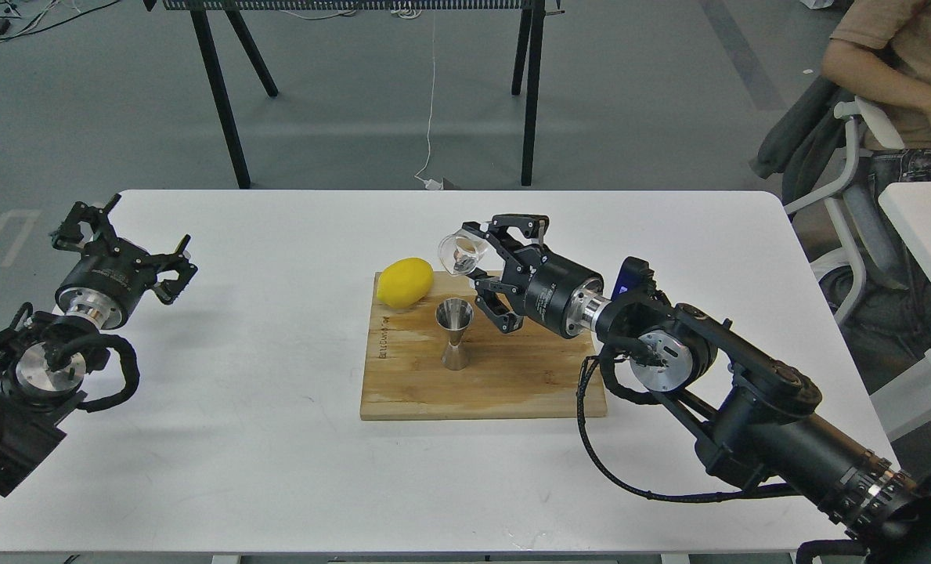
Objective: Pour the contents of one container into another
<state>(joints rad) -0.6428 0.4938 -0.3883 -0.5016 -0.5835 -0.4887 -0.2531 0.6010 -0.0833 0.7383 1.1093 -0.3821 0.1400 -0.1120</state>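
The small clear glass cup (459, 253) hangs tipped on its side in the air, its round mouth facing left, just above and slightly right of the steel jigger. My right gripper (474, 258) is shut on the cup, reaching in from the right over the board. The hourglass-shaped steel jigger (455, 333) stands upright on the wooden cutting board (512, 376). My left gripper (124, 243) rests open at the table's left edge, holding nothing.
A yellow lemon (405, 281) lies on the board's back left corner, close to the cup. The white table (277, 439) carries the board. A seated person (903, 70) and chair are at the right, black trestle legs (222, 86) beyond the table.
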